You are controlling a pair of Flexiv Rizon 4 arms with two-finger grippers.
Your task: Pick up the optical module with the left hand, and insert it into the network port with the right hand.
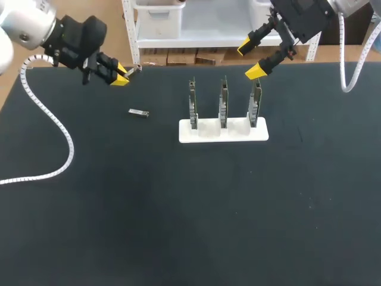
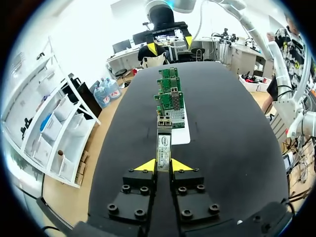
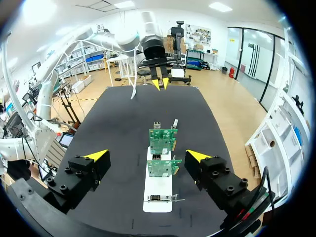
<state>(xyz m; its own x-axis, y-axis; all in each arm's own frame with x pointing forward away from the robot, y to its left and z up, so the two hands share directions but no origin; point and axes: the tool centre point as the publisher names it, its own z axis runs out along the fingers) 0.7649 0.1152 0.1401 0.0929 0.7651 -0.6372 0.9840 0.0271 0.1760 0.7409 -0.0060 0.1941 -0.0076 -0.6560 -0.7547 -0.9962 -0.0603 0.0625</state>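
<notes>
Table (image 1: 178, 208) is black, and its near half gives me wide bare room on every side. A white base (image 1: 205, 136) sits toward the far edge, right of centre, and carries three circuit boards (image 1: 223, 101) upright in a row. A white coiled cable (image 1: 62, 134) from my left arm loops across the table's left margin. My right arm enters from the far right corner. The right gripper (image 1: 250, 58) hangs above the rightmost board, its jaws spread wide and touching nothing. In the right wrist view the row of boards lies below and ahead, between the fingers. My left arm enters from the far left corner, with its wrist angled down toward the boards. The left gripper (image 2: 164, 165) hangs close to the table's far edge, well left of the base. Its jaws are nearly together and clamped from both sides on the optical module (image 2: 164, 148), which projects forward. The module is well left of the network port (image 2: 164, 120) on the nearest board and apart from it. A second module (image 1: 138, 112) lies flat on the table between the left gripper and the base.
</notes>
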